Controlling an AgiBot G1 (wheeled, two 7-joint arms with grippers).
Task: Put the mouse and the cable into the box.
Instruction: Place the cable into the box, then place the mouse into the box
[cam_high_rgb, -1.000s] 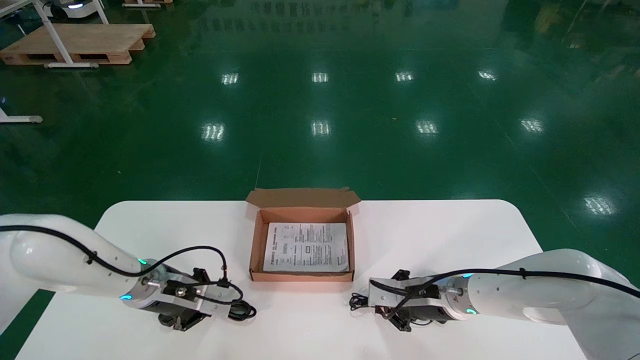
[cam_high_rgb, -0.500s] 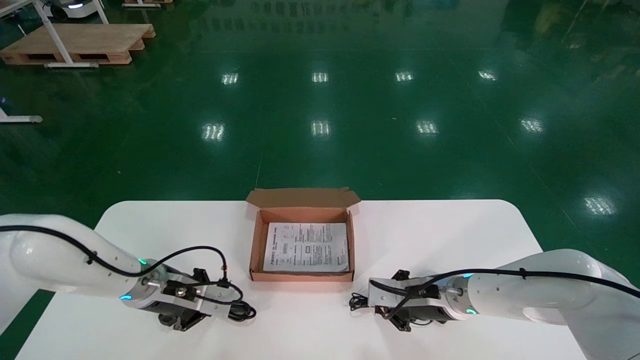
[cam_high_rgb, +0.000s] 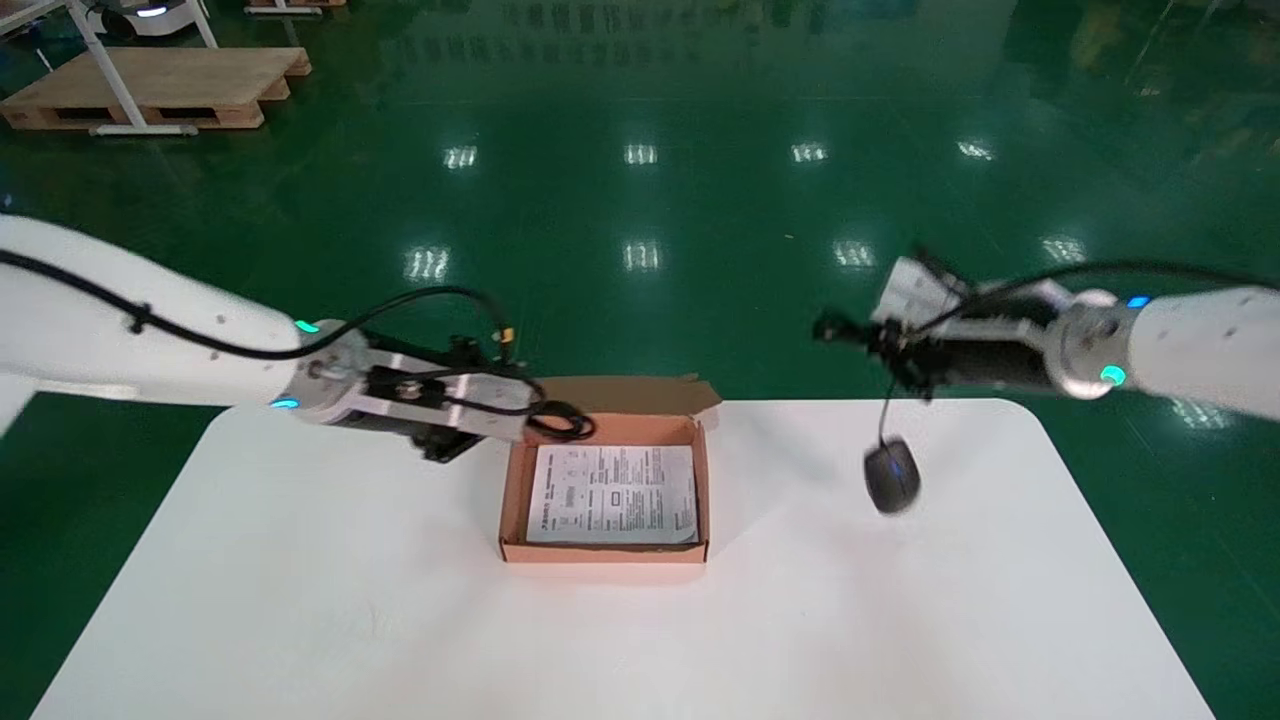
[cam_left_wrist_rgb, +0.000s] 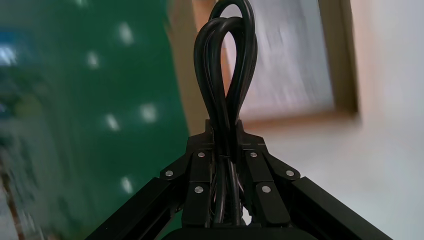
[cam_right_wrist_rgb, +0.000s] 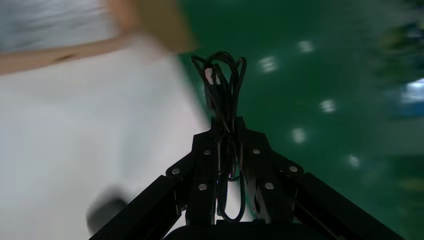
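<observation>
My left gripper (cam_high_rgb: 522, 417) (cam_left_wrist_rgb: 224, 132) is shut on a looped black cable (cam_high_rgb: 563, 423) (cam_left_wrist_rgb: 225, 65), held in the air over the back left corner of the open cardboard box (cam_high_rgb: 513, 485). Raised above the table's right side, my right gripper (cam_high_rgb: 872, 338) (cam_right_wrist_rgb: 227, 129) is shut on the mouse's bundled cord (cam_high_rgb: 835, 328) (cam_right_wrist_rgb: 222, 82). The black mouse (cam_high_rgb: 890, 476) (cam_right_wrist_rgb: 106, 215) dangles from that cord, to the right of the box and just above the table.
A printed paper sheet (cam_high_rgb: 612, 493) lies flat in the box, whose lid flap (cam_high_rgb: 610, 393) stands open at the back. The white table (cam_high_rgb: 300, 600) ends at a curved far edge, with green floor beyond and a wooden pallet (cam_high_rgb: 150, 85) far left.
Both arms rose from the table's front. The left carried the cable up to the box's back left corner. The right swung up and right, lifting the mouse by its cord.
</observation>
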